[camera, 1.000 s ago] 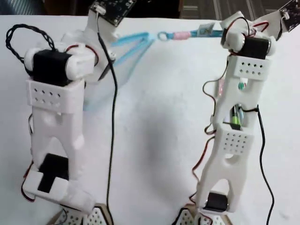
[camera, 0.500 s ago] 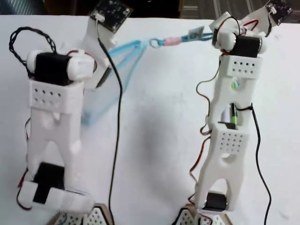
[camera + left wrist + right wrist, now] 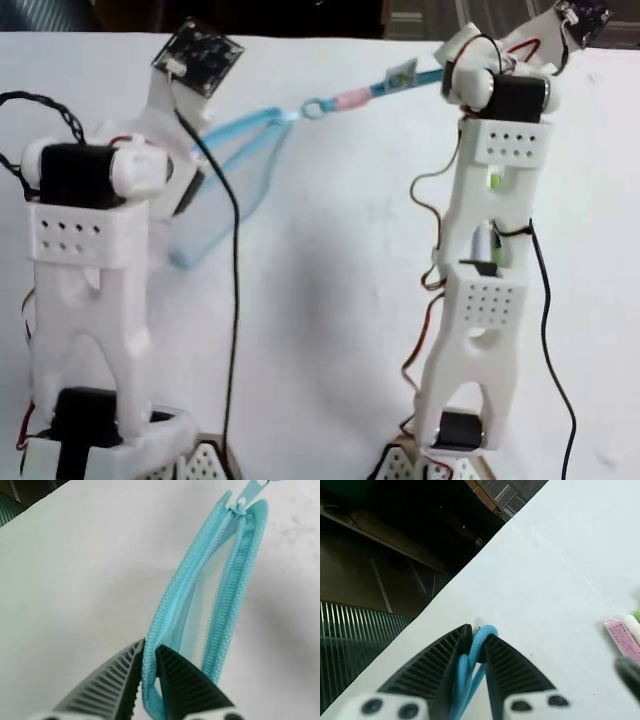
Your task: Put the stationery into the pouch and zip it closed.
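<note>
A light blue mesh pouch [image 3: 232, 165] lies on the white table beside the left arm. In the left wrist view my left gripper [image 3: 150, 652] is shut on one lip of the pouch [image 3: 172, 625]. Its zipper slider [image 3: 240, 503] sits at the far end, and the two tooth rows stand apart along the mouth. A ring [image 3: 314, 106] with a pink and blue strap [image 3: 372, 92] runs taut from the slider to the right arm. My right gripper [image 3: 475, 639] is shut on that blue strap [image 3: 470, 667]. Pink and green stationery [image 3: 624, 632] lies on the table beside it.
The table's far edge [image 3: 320, 38] runs close behind both wrists, with dark floor beyond. Black cables [image 3: 232, 300] hang along each arm. Open white tabletop [image 3: 330, 290] lies between the two arms.
Both arms have shifted left. The pouch has slid left and nearer with the left gripper. The strap has followed and now slants up toward the right gripper.
</note>
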